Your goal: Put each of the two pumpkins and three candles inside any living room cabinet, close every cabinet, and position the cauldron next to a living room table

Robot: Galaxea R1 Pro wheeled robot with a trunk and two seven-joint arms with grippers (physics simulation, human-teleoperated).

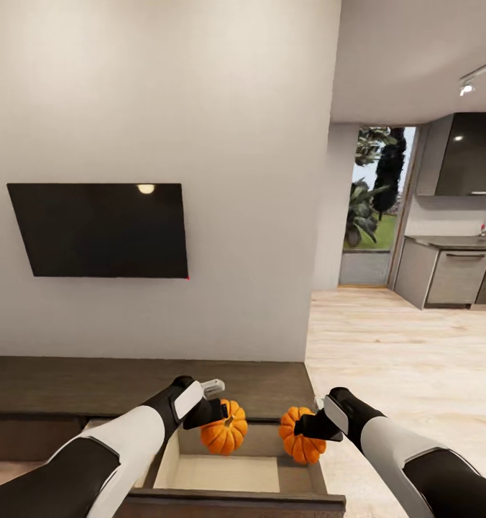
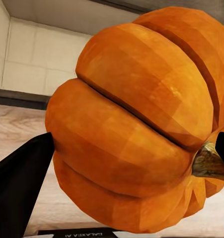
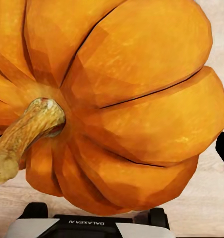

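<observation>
Two orange pumpkins hang over the open drawer of the long dark-brown cabinet (image 1: 272,385). My left gripper (image 1: 218,416) is shut on the left pumpkin (image 1: 226,432), which hangs above the drawer's beige inside (image 1: 225,471). My right gripper (image 1: 309,426) is shut on the right pumpkin (image 1: 301,436), above the drawer's right edge. Up close, the left pumpkin (image 2: 131,134) sits between dark fingers (image 2: 17,183). The right pumpkin (image 3: 112,104) shows its stem in the right wrist view.
A black TV (image 1: 99,230) hangs on the white wall above the cabinet. To the right lies light wood floor (image 1: 401,360), leading to grey kitchen cupboards (image 1: 451,273) and a glass door (image 1: 376,208) with plants outside.
</observation>
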